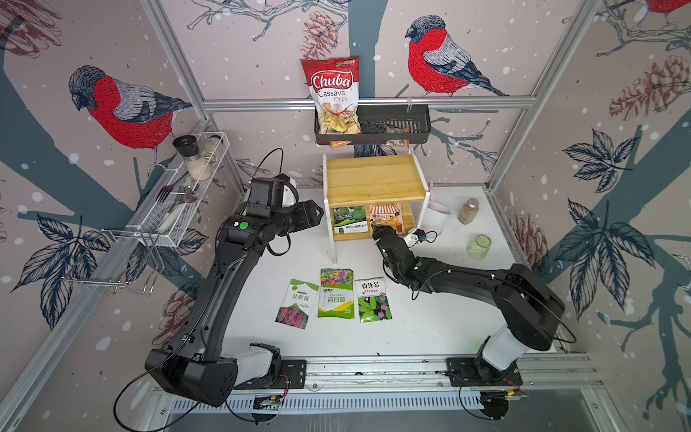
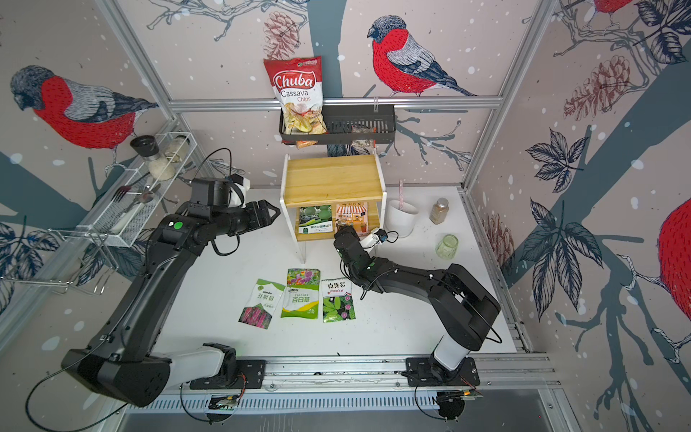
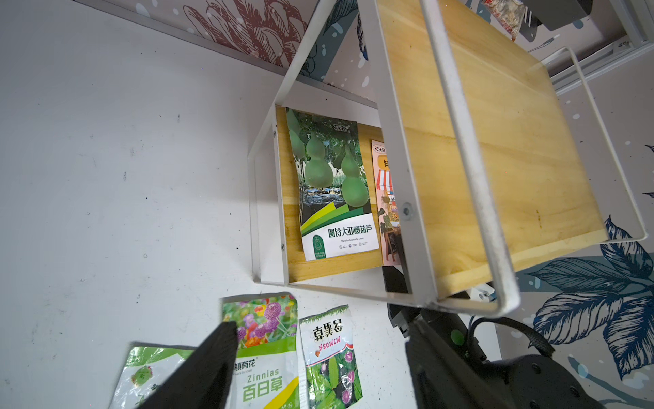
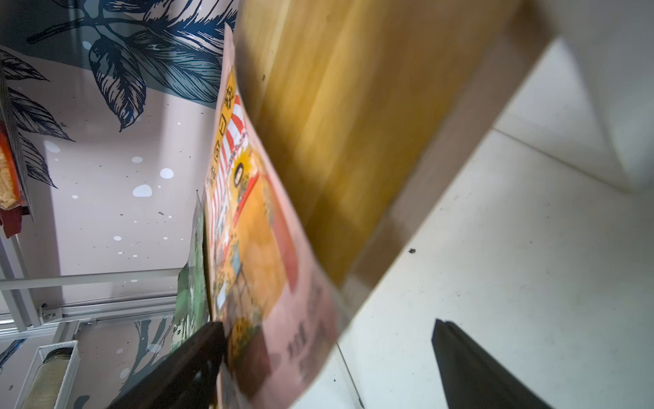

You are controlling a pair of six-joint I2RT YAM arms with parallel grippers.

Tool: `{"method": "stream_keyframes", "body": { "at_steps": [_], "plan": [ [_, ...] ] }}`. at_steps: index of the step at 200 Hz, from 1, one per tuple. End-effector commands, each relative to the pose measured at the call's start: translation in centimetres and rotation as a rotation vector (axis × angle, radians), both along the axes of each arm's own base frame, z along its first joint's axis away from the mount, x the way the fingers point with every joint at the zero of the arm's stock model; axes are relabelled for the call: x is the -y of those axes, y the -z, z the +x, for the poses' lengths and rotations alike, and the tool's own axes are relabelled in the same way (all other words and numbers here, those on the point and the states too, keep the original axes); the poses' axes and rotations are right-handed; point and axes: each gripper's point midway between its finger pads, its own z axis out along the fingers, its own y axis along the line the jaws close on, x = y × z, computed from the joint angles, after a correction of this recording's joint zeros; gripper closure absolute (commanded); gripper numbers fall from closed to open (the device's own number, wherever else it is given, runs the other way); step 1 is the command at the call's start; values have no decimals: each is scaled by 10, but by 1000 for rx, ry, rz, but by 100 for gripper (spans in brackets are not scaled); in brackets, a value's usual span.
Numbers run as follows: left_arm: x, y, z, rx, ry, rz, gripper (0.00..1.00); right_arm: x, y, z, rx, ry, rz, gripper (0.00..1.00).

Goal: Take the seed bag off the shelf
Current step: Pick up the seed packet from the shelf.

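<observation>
The shelf (image 1: pixel 374 179) stands at the back middle of the table. On its lower board two seed bags lean side by side: a green gourd bag (image 1: pixel 350 220) and a pink-orange bag (image 1: pixel 387 215). My right gripper (image 1: pixel 381 230) is at the pink-orange bag's front edge. In the right wrist view its jaws (image 4: pixel 327 336) are open around that bag's (image 4: pixel 254 248) lower corner, with one finger (image 4: pixel 208 343) touching it. My left gripper (image 1: pixel 318 213) hovers open and empty just left of the shelf. In the left wrist view it (image 3: pixel 322 354) is above the table.
Three seed bags (image 1: pixel 335 293) lie flat in a row in front of the shelf. A black wall basket (image 1: pixel 374 127) with a chips bag hangs above. A white wire rack (image 1: pixel 187 194) is at the left. A white cup (image 1: pixel 435 220), spice jar (image 1: pixel 468 211) and glass jar (image 1: pixel 478 247) stand right.
</observation>
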Motion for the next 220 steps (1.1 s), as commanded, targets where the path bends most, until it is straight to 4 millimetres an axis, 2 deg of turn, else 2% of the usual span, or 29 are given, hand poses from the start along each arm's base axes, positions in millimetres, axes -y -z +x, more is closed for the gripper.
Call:
{"method": "stream_keyframes", "body": {
  "at_steps": [1, 71, 102, 124, 142, 159, 192, 220],
  "plan": [
    [0, -3, 1, 18, 14, 1, 21, -5, -1, -6, -4, -20, 4, 8],
    [0, 3, 1, 10, 10, -5, 21, 0, -10, -19, 0, -32, 1, 21],
    [0, 3, 1, 9, 12, -3, 21, 2, -12, -18, 14, -32, 15, 27],
    [0, 3, 2, 9, 12, -1, 21, 1, -14, -17, 24, -36, 18, 37],
    [0, 4, 1, 7, 14, 0, 21, 0, -16, -16, 38, -44, 19, 39],
    [-1, 3, 2, 10, 12, 2, 21, -2, -22, -16, 51, -50, 23, 33],
    [0, 3, 2, 8, 12, 2, 21, -2, -34, -15, 70, -44, 31, 2],
    [0, 3, 3, 7, 15, 0, 21, -3, -32, -7, 69, -29, 25, 0]
  ]
}}
